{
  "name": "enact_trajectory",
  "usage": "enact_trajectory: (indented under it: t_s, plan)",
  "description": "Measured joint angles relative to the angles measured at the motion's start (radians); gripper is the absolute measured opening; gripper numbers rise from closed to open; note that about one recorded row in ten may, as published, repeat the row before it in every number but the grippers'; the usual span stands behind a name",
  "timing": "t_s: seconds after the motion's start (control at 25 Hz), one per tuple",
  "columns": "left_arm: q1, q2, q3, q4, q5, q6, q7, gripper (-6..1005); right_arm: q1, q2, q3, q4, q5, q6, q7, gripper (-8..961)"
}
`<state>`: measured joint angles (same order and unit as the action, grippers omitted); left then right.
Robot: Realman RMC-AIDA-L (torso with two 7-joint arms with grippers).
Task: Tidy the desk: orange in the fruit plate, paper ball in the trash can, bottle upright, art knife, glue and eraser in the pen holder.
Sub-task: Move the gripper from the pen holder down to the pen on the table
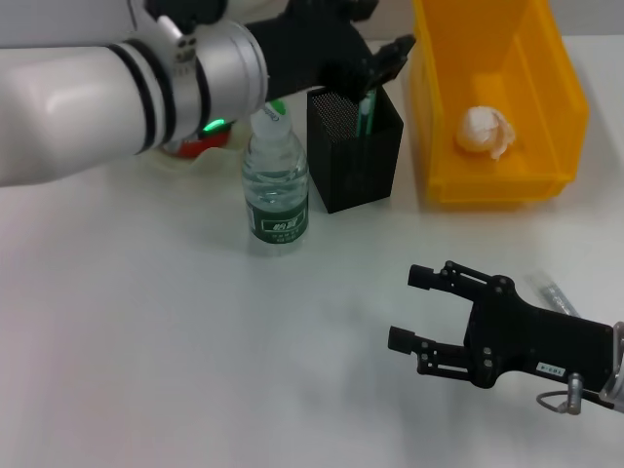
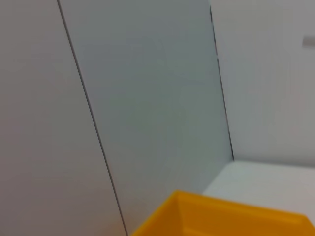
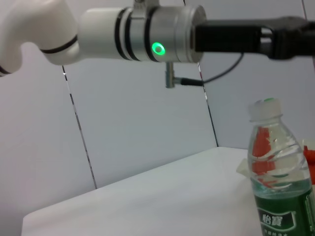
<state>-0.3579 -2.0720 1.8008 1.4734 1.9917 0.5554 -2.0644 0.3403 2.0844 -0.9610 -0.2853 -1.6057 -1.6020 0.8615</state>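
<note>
The bottle (image 1: 276, 185) stands upright on the desk (image 1: 146, 331); it also shows in the right wrist view (image 3: 278, 187). The paper ball (image 1: 485, 132) lies in the yellow trash can (image 1: 502, 185). My left gripper (image 1: 387, 60) is open right above the black pen holder (image 1: 351, 161), where a green-and-white stick (image 1: 368, 112) stands. The orange (image 1: 200, 146) and fruit plate (image 1: 180, 162) are mostly hidden under my left arm. My right gripper (image 1: 409, 307) is open and empty low over the desk at the front right. The eraser is out of view.
A slender pale grey object (image 1: 551, 291) lies on the desk just behind my right gripper. My left arm (image 3: 147, 34) spans the back of the desk above the bottle. The left wrist view shows the trash can's rim (image 2: 221, 216) and a wall.
</note>
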Motion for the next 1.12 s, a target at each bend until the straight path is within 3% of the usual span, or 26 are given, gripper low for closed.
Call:
enact_trajectory:
  t_s: [0.12, 0.2, 0.28, 0.4, 0.44, 0.56, 0.6, 0.64, 0.88, 1.04, 1.12]
  plan:
    - [0.066, 0.001, 0.000, 0.088, -0.013, 0.005, -0.002, 648, -0.001, -0.001, 0.007, 0.000, 0.001, -0.002, 0.000, 817]
    - [0.066, 0.001, 0.000, 0.088, -0.013, 0.005, -0.002, 683, -0.001, -0.001, 0.010, 0.000, 0.001, -0.003, 0.000, 817]
    - [0.125, 0.003, -0.032, 0.152, -0.101, 0.053, 0.012, 718, 0.001, -0.001, 0.010, 0.000, 0.001, -0.003, -0.002, 817]
    - [0.143, 0.003, -0.085, 0.164, -0.199, 0.128, 0.050, 770, 0.002, -0.001, 0.010, 0.000, 0.001, -0.004, -0.003, 817]
    - [0.147, 0.003, -0.177, 0.132, -0.372, 0.274, 0.131, 787, 0.002, -0.001, 0.010, 0.000, 0.001, -0.004, -0.004, 817]
    - [0.134, 0.003, -0.281, 0.037, -0.544, 0.441, 0.231, 793, 0.002, -0.001, 0.010, 0.000, 0.001, -0.005, -0.004, 817]
    - [0.134, 0.003, -0.281, 0.037, -0.544, 0.441, 0.231, 795, 0.001, -0.001, 0.010, 0.000, 0.001, -0.005, -0.004, 817]
    - [0.107, 0.003, -0.382, -0.093, -0.656, 0.618, 0.318, 797, -0.001, -0.001, 0.010, 0.000, 0.001, -0.005, -0.004, 817]
    - [0.017, 0.010, -0.573, -0.436, -0.652, 1.009, 0.514, 805, -0.009, -0.002, 0.010, -0.001, 0.001, -0.019, -0.001, 817]
    - [0.007, 0.012, -0.610, -0.532, -0.610, 1.076, 0.623, 805, -0.016, -0.005, 0.011, -0.009, 0.000, -0.047, -0.001, 817]
    - [0.040, 0.005, -0.654, -0.609, -0.546, 1.080, 0.765, 805, -0.022, -0.007, 0.011, -0.014, 0.000, -0.068, -0.007, 817]
